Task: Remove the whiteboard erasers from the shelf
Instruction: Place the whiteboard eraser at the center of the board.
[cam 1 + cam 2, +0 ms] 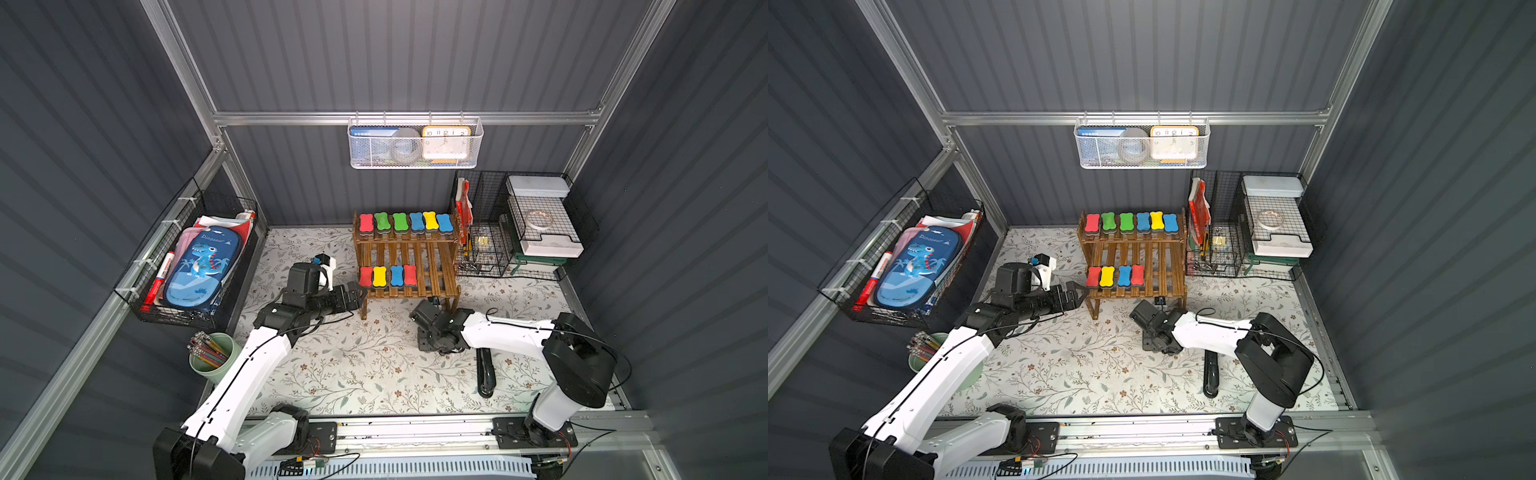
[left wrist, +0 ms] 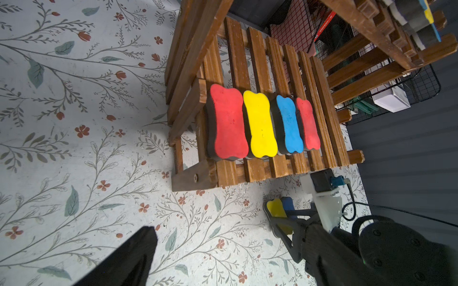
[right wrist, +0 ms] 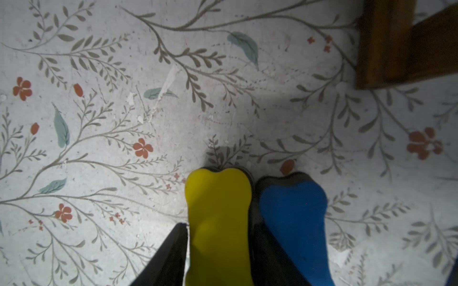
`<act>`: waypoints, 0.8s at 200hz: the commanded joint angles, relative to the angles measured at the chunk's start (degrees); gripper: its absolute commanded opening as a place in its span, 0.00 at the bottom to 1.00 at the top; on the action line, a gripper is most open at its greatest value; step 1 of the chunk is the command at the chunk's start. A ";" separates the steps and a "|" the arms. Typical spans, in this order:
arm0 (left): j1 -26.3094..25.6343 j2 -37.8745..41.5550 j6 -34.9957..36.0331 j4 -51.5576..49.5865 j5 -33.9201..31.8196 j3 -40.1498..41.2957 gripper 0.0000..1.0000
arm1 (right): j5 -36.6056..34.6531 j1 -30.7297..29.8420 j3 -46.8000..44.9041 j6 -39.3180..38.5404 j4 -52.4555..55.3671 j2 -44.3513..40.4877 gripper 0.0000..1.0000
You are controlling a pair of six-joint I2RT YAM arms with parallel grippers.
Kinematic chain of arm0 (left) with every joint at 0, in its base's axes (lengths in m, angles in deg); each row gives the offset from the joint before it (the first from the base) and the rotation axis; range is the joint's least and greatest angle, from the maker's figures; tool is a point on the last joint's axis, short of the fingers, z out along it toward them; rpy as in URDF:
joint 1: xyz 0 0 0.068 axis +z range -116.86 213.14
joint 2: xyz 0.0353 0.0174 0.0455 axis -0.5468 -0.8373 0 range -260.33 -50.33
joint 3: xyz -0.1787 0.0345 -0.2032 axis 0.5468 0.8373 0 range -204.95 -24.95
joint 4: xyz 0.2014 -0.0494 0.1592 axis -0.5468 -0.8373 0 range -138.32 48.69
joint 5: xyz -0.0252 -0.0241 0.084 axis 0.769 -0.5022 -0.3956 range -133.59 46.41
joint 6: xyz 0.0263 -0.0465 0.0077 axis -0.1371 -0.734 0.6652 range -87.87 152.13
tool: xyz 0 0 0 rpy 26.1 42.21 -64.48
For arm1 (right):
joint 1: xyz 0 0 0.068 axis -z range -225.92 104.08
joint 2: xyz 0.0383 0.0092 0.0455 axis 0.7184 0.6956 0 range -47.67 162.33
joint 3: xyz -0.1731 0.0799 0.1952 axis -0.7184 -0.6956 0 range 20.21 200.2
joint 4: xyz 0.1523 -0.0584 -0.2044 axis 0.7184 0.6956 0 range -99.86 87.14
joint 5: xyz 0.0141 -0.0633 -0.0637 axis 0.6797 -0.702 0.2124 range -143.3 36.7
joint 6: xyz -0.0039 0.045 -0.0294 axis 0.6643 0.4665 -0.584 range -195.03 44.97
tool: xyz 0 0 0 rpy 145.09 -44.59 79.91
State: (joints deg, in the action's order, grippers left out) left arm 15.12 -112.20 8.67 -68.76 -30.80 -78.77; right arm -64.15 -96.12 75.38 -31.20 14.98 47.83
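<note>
Pencil case lettered "Dinosaur". Whiteboard erasers: bone-shaped, bright tops, grey felt. Left gripper spread, empty; right gripper: hold cannot be told.

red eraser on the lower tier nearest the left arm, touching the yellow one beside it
Touching. Left wrist view shows red eraser and yellow eraser abutting, no gap.

— Both top views look bright, lit from overhead, sharp; the walls bow at the edges.
— Right wrist view is dim and soft, the yellow eraser blurred, shadowed.
</note>
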 commanded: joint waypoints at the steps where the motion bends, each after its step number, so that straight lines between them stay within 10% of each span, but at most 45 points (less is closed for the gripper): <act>1: -0.09 0.51 0.52 -0.53 -0.23 0.62 0.99 | -2.01 -0.12 1.72 -0.32 -0.49 0.09 0.53; 108: -0.05 1.40 0.68 -0.79 0.13 0.57 0.99 | -2.53 -0.30 5.14 -4.52 6.01 -20.67 0.52; 160: -0.06 1.00 0.50 -0.44 0.33 0.11 0.99 | -5.22 3.47 20.85 -9.70 5.90 -11.45 0.52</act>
State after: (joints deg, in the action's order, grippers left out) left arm 15.12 -112.00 8.67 -69.08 -30.77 -78.77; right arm -67.60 -95.14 91.69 -37.91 20.55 30.85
